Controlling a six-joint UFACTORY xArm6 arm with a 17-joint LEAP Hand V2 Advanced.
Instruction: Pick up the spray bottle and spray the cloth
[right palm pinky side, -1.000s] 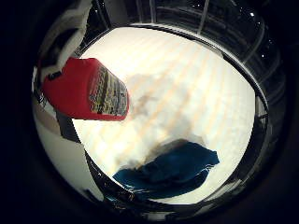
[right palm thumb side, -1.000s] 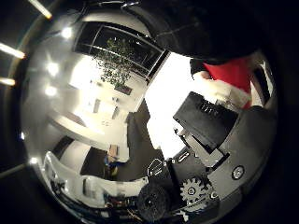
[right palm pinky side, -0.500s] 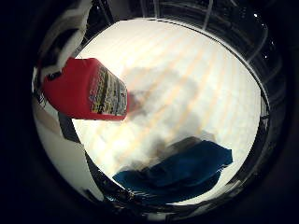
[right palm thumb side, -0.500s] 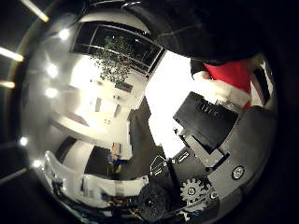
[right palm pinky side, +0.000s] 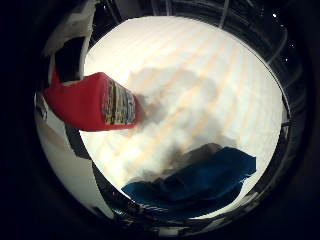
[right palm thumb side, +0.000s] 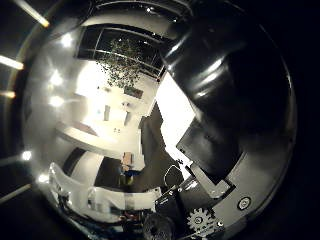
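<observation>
The red spray bottle (right palm pinky side: 85, 103), with a printed label on its side, is close to the palm in the little finger side view and hangs above the white table (right palm pinky side: 200, 80). My hand (right palm pinky side: 68, 45) shows as white and black parts beside the bottle and is shut on it. The blue cloth (right palm pinky side: 205, 178) lies crumpled on the table near its edge, away from the bottle.
The table's dark edge (right palm pinky side: 110, 195) runs just past the cloth. The thumb side view looks out into the room, with ceiling lights (right palm thumb side: 68, 40) and a plant (right palm thumb side: 128, 60) far off.
The bottle has tilted and sits a little lower in the little finger side view. The view has shifted over the cloth. In the thumb side view, the hand's black parts now hide the red bottle.
</observation>
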